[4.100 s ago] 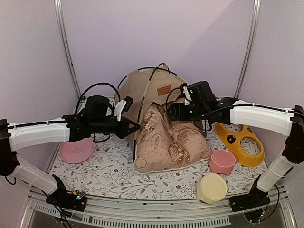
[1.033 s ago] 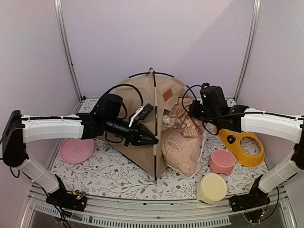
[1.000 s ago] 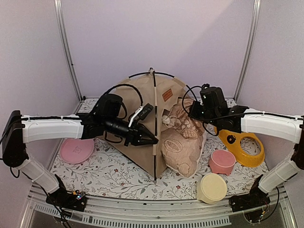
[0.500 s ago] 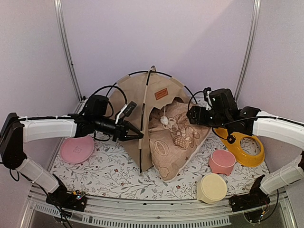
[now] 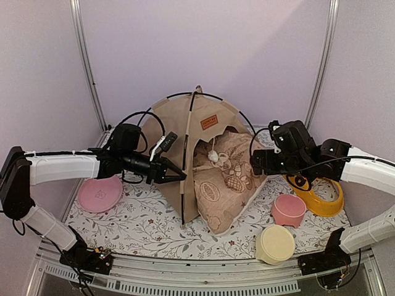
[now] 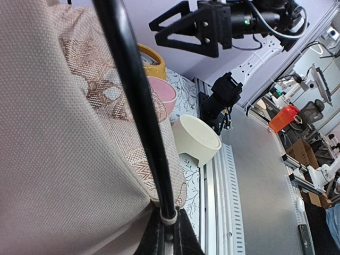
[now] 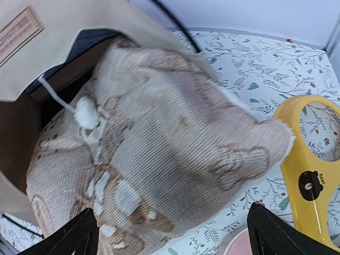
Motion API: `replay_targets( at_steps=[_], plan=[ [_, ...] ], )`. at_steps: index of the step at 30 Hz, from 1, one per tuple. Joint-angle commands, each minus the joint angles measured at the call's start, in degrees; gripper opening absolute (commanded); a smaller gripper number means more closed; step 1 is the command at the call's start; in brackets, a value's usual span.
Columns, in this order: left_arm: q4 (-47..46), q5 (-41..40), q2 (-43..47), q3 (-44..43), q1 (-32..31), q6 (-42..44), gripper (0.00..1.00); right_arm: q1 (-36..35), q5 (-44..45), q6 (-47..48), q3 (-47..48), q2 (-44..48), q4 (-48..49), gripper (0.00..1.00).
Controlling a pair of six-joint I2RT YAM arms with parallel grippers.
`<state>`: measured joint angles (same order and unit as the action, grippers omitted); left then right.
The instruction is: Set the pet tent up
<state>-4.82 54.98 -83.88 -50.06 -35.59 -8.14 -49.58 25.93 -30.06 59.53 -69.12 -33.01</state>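
right jaws sprang open; pet tent [image 5: 173,132] label [image 5: 208,122] unreadable.

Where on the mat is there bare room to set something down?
Best: the flowered mat at near left, between the pink plate, the front pole of the pet tent and the near rail. A narrower strip lies between the cushion and the cream bowl. The right side is crowded: pink bowl, yellow stand.

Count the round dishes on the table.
3: a pink plate at the left; a pink bowl at the right by the yellow holder; a cream bowl nearer the front edge. The tent could hide more.
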Motion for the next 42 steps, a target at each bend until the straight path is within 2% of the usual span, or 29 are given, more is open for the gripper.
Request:
replay_targets(
  at_steps=[1, 6, 9, 15, 23, 24, 25, 28, 29, 31, 32, 38, 42],
  plan=[
    [-1.3, 0.9, 1.0, 0.0, 0.5, 0.7, 0.00, -9.3, -1.4, -1.1, 0.3, -1.5, -2.0, 0.99],
    [-0.8, 1.0, 0.8, -0.1, 0.5, 0.7, 0.00, -22.2, 7.9, -6.4, -1.4, -6.8, -1.3, 0.99],
    [-0.2, 0.9, 0.6, -0.4, 0.5, 0.8, 0.00, -26.3, 11.8, -7.0, -0.8, -13.7, -0.4, 0.99],
    [1.8, 0.6, 0.8, -1.4, 0.5, 1.6, 0.00, -28.4, 11.1, -3.6, 4.2, -27.2, 1.1, 0.99],
    [4.4, 0.0, 1.0, -2.7, 0.2, 3.3, 0.00, -25.5, 15.2, -5.7, 9.4, -34.4, -2.4, 0.99],
    [4.6, 0.0, 1.1, -2.8, 0.0, 3.4, 0.00, -24.9, 15.3, -5.6, 9.4, -34.3, -2.6, 0.93],
    [5.0, 0.0, 1.0, -3.0, -0.2, 3.8, 0.00, -24.3, 15.3, -5.6, 9.4, -33.6, -2.2, 0.83],
    [6.7, 0.0, 1.0, -3.5, -0.7, 5.1, 0.00, -21.7, 11.8, -2.8, 9.3, -29.2, 3.2, 0.33],
    [7.1, 0.0, 0.8, -3.6, -0.8, 5.4, 0.00, -20.6, 9.6, -1.4, 8.5, -27.5, 5.4, 0.20],
    [8.3, 0.0, 0.5, -3.9, -1.0, 6.3, 0.00, -18.2, 4.5, 0.8, 7.3, -23.8, 9.7, 0.03],
    [8.7, 0.0, 0.4, -4.2, -1.1, 6.7, 0.00, -17.1, 2.3, 1.6, 6.9, -21.7, 11.5, 0.00],
    [10.2, 1.1, -0.2, -4.6, -2.2, 8.7, 0.00, -9.9, -11.0, 3.9, 5.4, -14.5, 21.8, 0.00],
    [10.2, 1.5, -0.2, -4.8, -3.6, 9.9, 0.00, -3.6, -21.4, 0.8, 2.8, -13.5, 32.8, 0.00]
  ],
)
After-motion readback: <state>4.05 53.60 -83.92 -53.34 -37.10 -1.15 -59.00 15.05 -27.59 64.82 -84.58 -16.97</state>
